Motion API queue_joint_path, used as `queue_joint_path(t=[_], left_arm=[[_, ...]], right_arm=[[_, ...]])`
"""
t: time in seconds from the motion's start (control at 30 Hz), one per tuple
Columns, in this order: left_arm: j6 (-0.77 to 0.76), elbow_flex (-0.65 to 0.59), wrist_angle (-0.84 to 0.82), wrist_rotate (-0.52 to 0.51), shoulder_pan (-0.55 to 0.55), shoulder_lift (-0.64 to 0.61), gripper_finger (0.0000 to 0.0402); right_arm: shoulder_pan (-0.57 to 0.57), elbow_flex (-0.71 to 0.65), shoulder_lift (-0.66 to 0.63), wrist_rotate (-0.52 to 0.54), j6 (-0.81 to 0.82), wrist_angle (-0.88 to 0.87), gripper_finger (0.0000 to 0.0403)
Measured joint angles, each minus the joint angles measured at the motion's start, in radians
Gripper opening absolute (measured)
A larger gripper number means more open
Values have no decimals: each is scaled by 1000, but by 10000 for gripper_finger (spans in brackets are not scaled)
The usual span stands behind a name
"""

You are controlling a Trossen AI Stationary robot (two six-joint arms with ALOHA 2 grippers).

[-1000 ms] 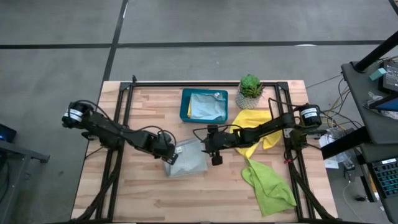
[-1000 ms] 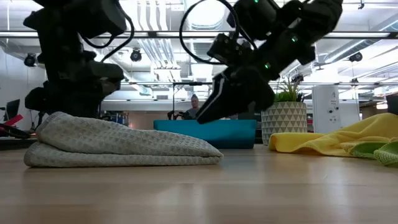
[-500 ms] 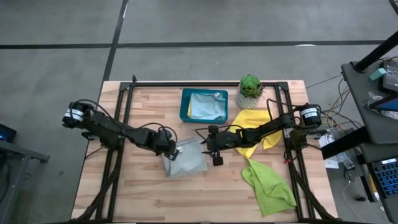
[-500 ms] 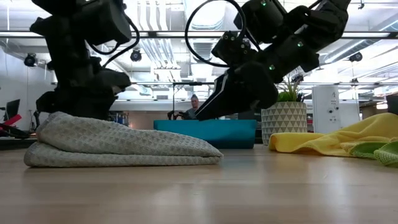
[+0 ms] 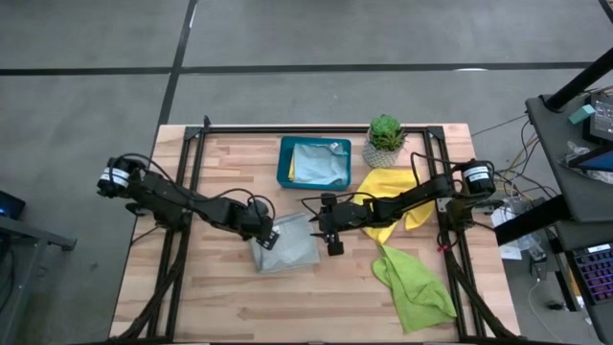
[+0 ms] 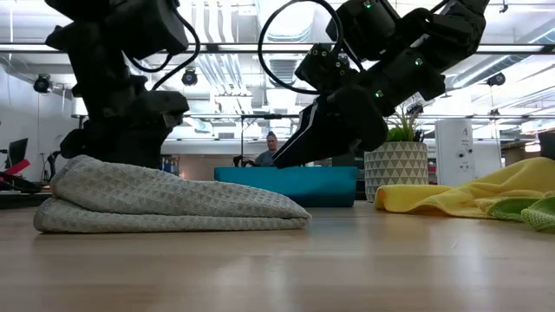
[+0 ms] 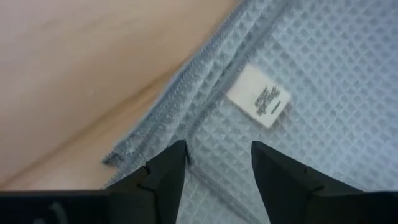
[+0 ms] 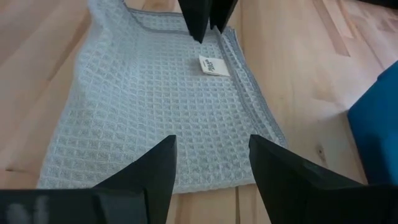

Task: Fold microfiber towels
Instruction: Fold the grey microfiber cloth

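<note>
On the wooden table (image 5: 220, 297), both end effectors, left (image 5: 270, 237) and right (image 5: 330, 245), hover open and empty over the folded grey towel (image 5: 287, 243).

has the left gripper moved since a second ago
Yes. The left gripper has shifted slightly right, toward the tray side, along the grey towel's edge, and it has opened.

Folded pale grey towel (image 5: 286, 244) mid-table; yellow towel (image 5: 388, 185) and lime towel (image 5: 414, 285) crumpled rightward.

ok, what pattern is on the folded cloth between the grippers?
Waffle-weave grid, pale grey-blue folded cloth; clearest in the right wrist view.
</note>
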Motion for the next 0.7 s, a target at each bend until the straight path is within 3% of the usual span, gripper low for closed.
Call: queue_joint_path(t=[0.2,0.4,0.53,0.7], left_arm=[[25,0,-1,10,0,23,110],[75,6,-5,14,0,31,11],[103,30,-46,53,0,-2,3],[104,70,-243,88,0,-67,1]], right_arm=[[0,0,0,0,-1,0,192],[0,0,0,0,-2,0,192],[0,0,0,0,2,0,192],[0,0,0,0,4,0,192]])
